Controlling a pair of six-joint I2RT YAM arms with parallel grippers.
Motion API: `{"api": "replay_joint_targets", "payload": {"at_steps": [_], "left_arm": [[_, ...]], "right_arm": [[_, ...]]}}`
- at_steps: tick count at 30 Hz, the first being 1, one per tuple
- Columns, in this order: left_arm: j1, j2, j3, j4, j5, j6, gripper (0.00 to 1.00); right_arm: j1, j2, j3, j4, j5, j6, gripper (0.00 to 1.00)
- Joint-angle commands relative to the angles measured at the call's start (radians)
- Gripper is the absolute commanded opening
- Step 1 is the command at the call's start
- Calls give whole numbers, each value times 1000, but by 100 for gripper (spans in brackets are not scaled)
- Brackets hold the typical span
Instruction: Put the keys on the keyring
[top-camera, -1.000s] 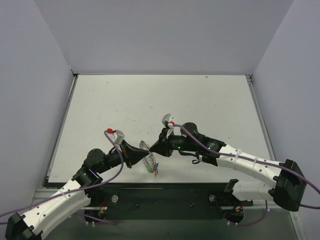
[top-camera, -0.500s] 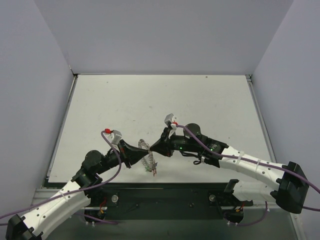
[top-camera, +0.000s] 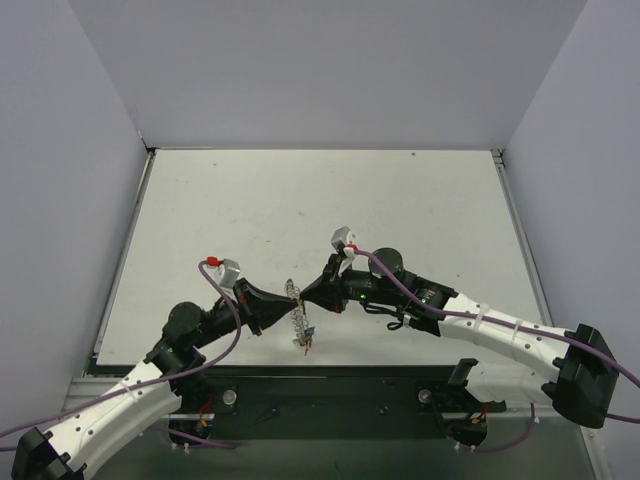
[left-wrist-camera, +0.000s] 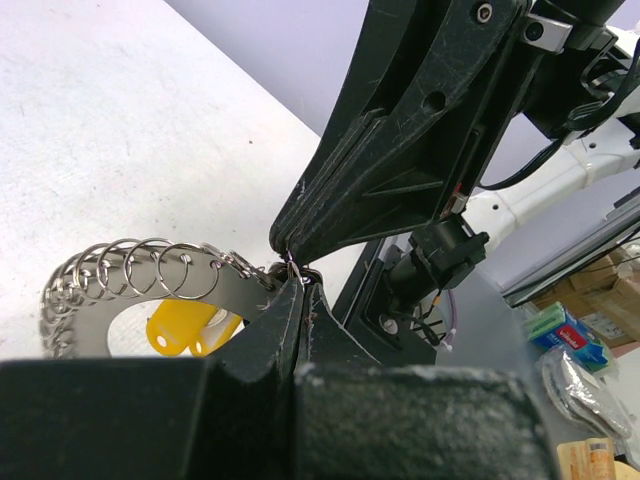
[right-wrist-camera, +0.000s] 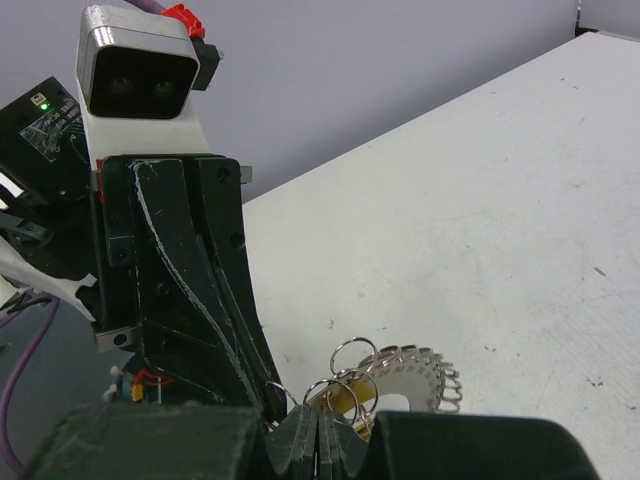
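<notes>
Both arms' jaws are pinching the large silvery coiled metal keyring between them; a yellow plastic-headed key is hanging just below, seemingly threaded, with no more apparently remaining.

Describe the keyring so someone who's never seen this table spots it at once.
Go to the near edge of the white table, where the left pincer and right pincer meet tip to tip. Pinched between them hangs the keyring, a silvery ring rimmed with small wire loops, unlike the yellow-headed key beside it.
</notes>
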Motion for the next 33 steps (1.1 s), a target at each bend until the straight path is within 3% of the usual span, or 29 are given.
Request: {"api": "replay_joint_targets", "payload": {"at_steps": [1, 33], "left_arm": [[-1, -20, 33, 396, 47, -83, 0], [18, -52, -35, 476, -16, -113, 0]], "right_arm": [[-18, 15, -46, -115, 110, -35, 0], [0, 35, -86, -74, 38, 19, 0]]}}
